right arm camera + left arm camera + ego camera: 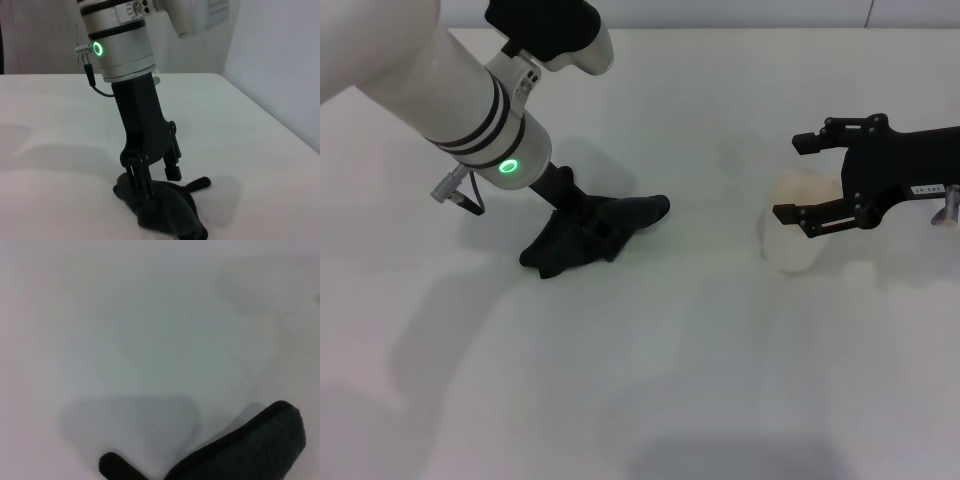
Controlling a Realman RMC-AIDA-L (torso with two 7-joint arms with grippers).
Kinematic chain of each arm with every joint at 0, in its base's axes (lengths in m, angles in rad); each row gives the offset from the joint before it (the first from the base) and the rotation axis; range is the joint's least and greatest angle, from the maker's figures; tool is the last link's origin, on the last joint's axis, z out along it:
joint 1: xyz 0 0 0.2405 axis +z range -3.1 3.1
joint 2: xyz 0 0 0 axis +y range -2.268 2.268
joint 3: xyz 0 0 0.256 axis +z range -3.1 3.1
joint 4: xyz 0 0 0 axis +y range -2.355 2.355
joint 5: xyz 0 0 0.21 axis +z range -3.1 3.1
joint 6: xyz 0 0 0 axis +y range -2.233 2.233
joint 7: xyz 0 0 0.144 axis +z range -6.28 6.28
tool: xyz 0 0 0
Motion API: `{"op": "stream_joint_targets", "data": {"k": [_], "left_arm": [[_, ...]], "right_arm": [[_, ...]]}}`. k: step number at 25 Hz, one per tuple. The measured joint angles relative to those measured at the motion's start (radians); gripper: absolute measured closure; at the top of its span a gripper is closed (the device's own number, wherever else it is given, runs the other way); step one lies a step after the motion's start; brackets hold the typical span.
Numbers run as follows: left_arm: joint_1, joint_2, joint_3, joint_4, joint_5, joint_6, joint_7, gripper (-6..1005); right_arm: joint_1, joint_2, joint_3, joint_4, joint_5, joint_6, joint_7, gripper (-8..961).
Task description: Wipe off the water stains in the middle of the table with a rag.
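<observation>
The black rag point(595, 232) lies bunched on the white table point(650, 380), left of the middle. My left gripper point(580, 212) points straight down into the rag, partly open and a little above the table. The right wrist view shows that gripper point(156, 181) standing on the rag point(165, 210). A part of the rag point(250, 450) shows in the left wrist view. No orange water stain shows in any view. My right gripper point(798, 178) is open at the right, its nearer finger above a white paper cup point(798, 240).
The white paper cup stands at the right of the table, under my right gripper. My left arm's white forearm point(440, 90) reaches in from the far left corner. The table's far edge point(770, 28) runs along the back.
</observation>
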Motion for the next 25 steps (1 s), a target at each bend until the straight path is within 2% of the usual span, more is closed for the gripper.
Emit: {"op": "stream_joint_targets", "data": {"k": [8,12,16,20,23,25], "left_arm": [[0.0,0.0,0.001,0.002,0.001,-0.002,-0.004,206],[0.015,0.0,-0.003,0.06,-0.007,0.021,-0.01,147],[0.087,0.0,-0.04,0.228,-0.022,0.087,-0.011,120],[0.182,0.004,-0.075,0.405,-0.093,0.146,0.004,123],[0.25,0.004,-0.136,0.466,-0.159,0.166,0.033,125],[0.282,0.005,-0.179,0.468,-0.21,0.168,0.055,126]], "right_arm": [[0.001,0.0,0.0,0.001,0.0,0.0,0.002,81],[-0.004,0.0,0.0,-0.002,0.001,0.0,0.004,81],[-0.006,0.0,0.013,-0.006,0.004,-0.001,0.012,81],[-0.007,-0.001,0.038,-0.008,0.004,-0.006,0.038,81],[-0.009,-0.002,0.05,-0.009,0.002,-0.008,0.052,81],[-0.013,-0.002,0.052,-0.011,0.003,-0.008,0.059,81]]}}
